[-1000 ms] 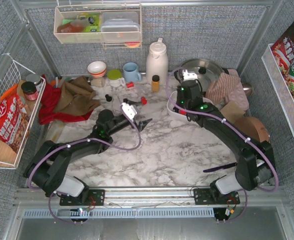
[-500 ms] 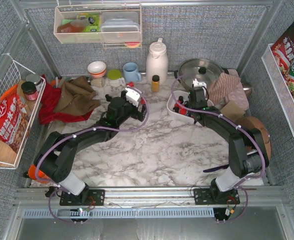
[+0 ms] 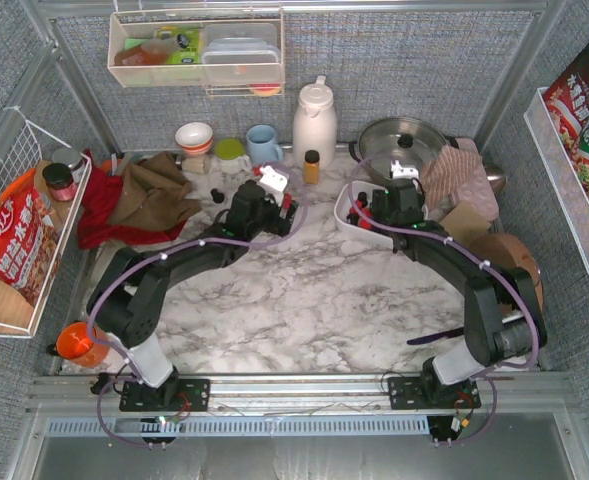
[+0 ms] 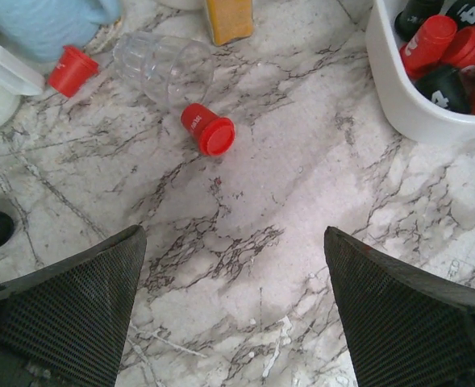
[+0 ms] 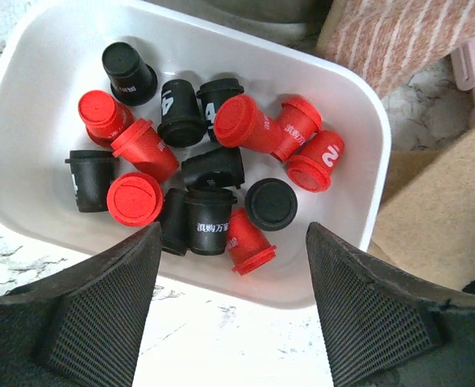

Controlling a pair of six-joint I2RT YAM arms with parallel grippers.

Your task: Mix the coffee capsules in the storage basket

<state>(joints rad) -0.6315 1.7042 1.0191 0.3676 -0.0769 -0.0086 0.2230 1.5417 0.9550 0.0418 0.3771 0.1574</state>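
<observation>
My right jaws stand spread, pinching nothing, above the storage basket [image 5: 43, 89]. It sits on the marble surface [image 4: 285, 266] with the coffee capsules [image 5: 213, 173] heaped inside, red and black already jumbled, so I judge the mixing well along. My left jaws, also spread wide and empty, hang near a stray red capsule [image 4: 208, 130] lying on its side. The next move calls for reaching forward over it and closing gently.

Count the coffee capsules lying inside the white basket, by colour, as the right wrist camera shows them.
Red cup-shaped plastic capsules: 7
Black cup-shaped plastic capsules: 8
Total visible in the shallow white plastic basket: 15
</observation>
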